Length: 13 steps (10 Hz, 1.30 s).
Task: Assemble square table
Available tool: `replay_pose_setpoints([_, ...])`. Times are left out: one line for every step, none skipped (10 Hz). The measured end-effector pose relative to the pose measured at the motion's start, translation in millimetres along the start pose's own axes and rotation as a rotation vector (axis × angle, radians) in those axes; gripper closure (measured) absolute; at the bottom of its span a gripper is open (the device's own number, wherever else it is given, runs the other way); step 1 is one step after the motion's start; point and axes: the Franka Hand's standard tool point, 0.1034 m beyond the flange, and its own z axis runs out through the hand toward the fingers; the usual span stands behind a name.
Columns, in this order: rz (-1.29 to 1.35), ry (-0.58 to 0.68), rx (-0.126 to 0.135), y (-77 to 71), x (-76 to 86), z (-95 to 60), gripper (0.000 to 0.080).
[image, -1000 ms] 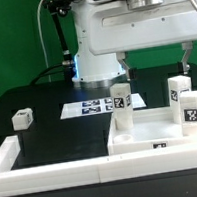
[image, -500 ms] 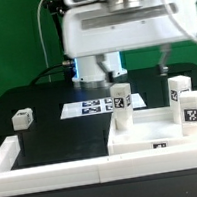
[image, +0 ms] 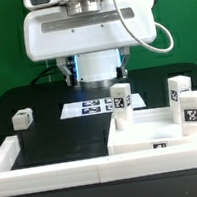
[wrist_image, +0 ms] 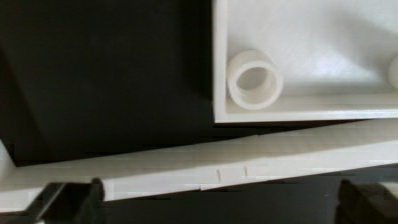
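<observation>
My end effector (wrist_image: 222, 205) shows only as two dark finger tips set wide apart with nothing between them, hanging over the white rim (wrist_image: 231, 170) and the slab's (image: 152, 138) corner; the slab sits on the worktop (image: 51, 133) at about 4 o'clock with three legs (image: 121, 97) standing in it, and a fourth leg (image: 23, 119) lies loose at 9 o'clock. If I come down from here I judge a finger could catch the rim or the slab's wall and shove the slab, toppling the upright legs. In the exterior view my fingers show below the arm's white housing, but the wrist view cuts off most of the slab; I am well above the worktop.
</observation>
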Motion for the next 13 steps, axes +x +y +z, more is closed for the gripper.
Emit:
replay_pose_setpoints([0.001,0.0,-0.004,8.9,0.7,0.0,0.015])
replay_pose_setpoints([0.013,0.001,-0.007,17.3,1.2,-0.1,0.015])
replay_pose_setpoints([0.017,0.0,-0.008,23.0,1.1,0.0,0.015])
replay_pose_setpoints([-0.003,-0.014,-0.018,43.6,-4.6,2.2,0.015])
replay_pose_setpoints([-0.026,-0.024,-0.025,66.0,-14.2,4.1,0.015])
replay_pose_setpoints([-0.033,-0.041,-0.028,85.9,-27.5,6.3,0.015])
replay_pose_setpoints([-0.043,-0.052,-0.03,103.6,-36.7,7.9,0.015])
replay_pose_setpoints([-0.054,-0.061,-0.034,117.8,-43.1,9.4,0.015])
replay_pose_setpoints([-0.057,-0.067,-0.036,130.0,-47.9,10.1,0.015])
replay_pose_setpoints([-0.039,-0.073,-0.037,137.6,-50.4,10.1,0.015])
replay_pose_setpoints([-0.028,-0.067,-0.039,140.1,-46.4,7.9,0.015])
replay_pose_setpoints([-0.036,-0.067,-0.042,145.5,-47.1,8.3,0.015])
replay_pose_setpoints([-0.025,-0.068,-0.047,154.6,-48.1,8.6,0.015])
